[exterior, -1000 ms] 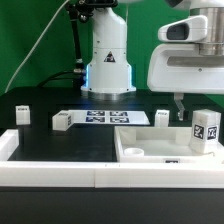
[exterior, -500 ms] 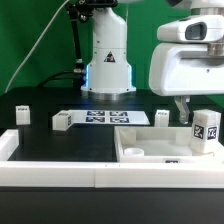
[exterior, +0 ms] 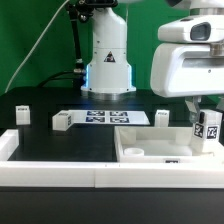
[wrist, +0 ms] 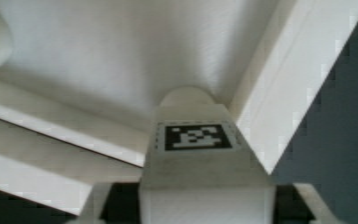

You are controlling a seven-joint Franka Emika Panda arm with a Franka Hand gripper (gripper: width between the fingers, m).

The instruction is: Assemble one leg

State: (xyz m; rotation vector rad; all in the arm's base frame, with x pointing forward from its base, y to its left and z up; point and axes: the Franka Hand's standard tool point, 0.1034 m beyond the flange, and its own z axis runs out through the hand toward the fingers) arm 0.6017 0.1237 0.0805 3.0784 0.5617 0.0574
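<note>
Exterior view: the gripper (exterior: 200, 112) hangs from the arm's bulky white hand on the exterior view's right, over the near right corner of the large white tray-like piece (exterior: 150, 152). The leg (exterior: 208, 128) stands at that corner, roughly upright with a slight tilt, its black-and-white tags facing the camera. The gripper's fingers reach down to its top.

In the wrist view the leg (wrist: 197, 170) fills the middle, one tag (wrist: 197, 137) facing the lens. The dark fingers (wrist: 119, 205) flank it on both sides with no gap showing. They press on it. Behind the leg lie the tray-like piece's white ridges (wrist: 87, 70).

Three more small white parts stand on the black table (exterior: 40, 140). One (exterior: 22, 114) is at the far left, one (exterior: 62, 120) is just left of the marker board (exterior: 100, 118), and one (exterior: 162, 118) is to its right, near the tray-like piece's far edge. The robot's white base (exterior: 108, 60) rises behind the marker board. A white rim (exterior: 50, 178) runs along the near edge.
</note>
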